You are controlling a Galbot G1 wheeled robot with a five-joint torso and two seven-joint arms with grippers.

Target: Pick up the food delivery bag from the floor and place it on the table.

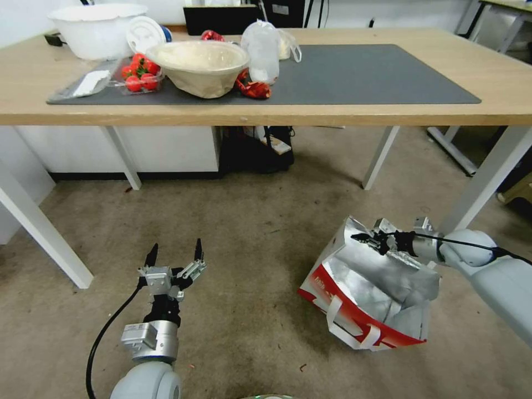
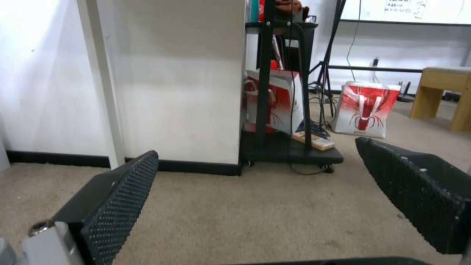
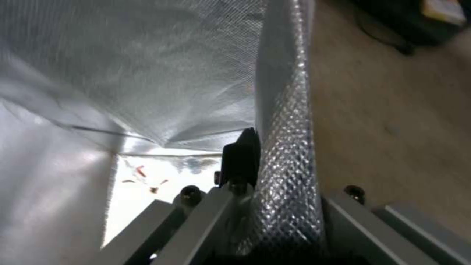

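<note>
Foil rim of the food delivery bag (image 1: 370,288), sitting on the floor (image 1: 249,266), is pinched in your right gripper (image 1: 372,241); be lifting slowly; left gripper (image 1: 174,256) is hovering spread open.

My food delivery bag (image 1: 366,302) is white with a red band and shiny silver inside; the floor (image 1: 244,249) is blotchy grey-brown.

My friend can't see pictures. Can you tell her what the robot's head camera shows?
The right gripper is shut on the foil rim of the bag, which sits tilted on the floor by a table leg. The left gripper hovers open over bare floor. Behind them, the table holds bowls, tomatoes and small plastic bags.
</note>
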